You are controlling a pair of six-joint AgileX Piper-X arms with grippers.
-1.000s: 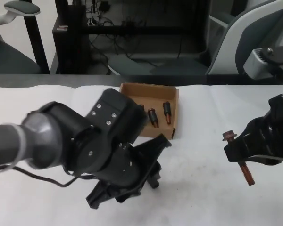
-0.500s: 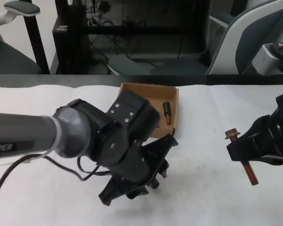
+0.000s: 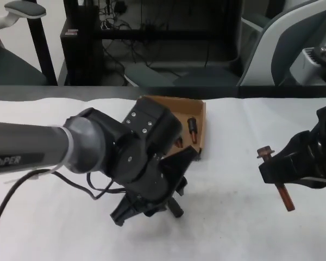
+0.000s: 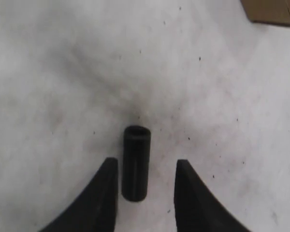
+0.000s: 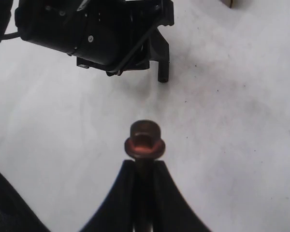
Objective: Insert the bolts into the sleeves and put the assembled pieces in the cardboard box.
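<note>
Left hand (image 4: 145,169): fingers spread apart, gripping nothing. It is lowered close over the white tabletop (image 3: 233,234), one finger on each side of a black sleeve (image 4: 136,163). The sleeve lies on its side on the tabletop between the two fingers, its open end pointing away from the hand. One finger stands just beside the sleeve wall; we cannot tell whether it touches.

Right hand (image 5: 144,166): closed on the shank of a copper-coloured bolt (image 5: 144,140), just under the flanged head. In the high view we find this bolt (image 3: 285,198) held above the tabletop, head uppermost and shank tilted, well apart from the left arm.

The cardboard box (image 3: 200,130) sits on the tabletop beyond the left arm, which hides part of it. Inside we see one assembled piece (image 3: 192,128) lying near the wall and part of a second one (image 3: 179,141) beside it.
</note>
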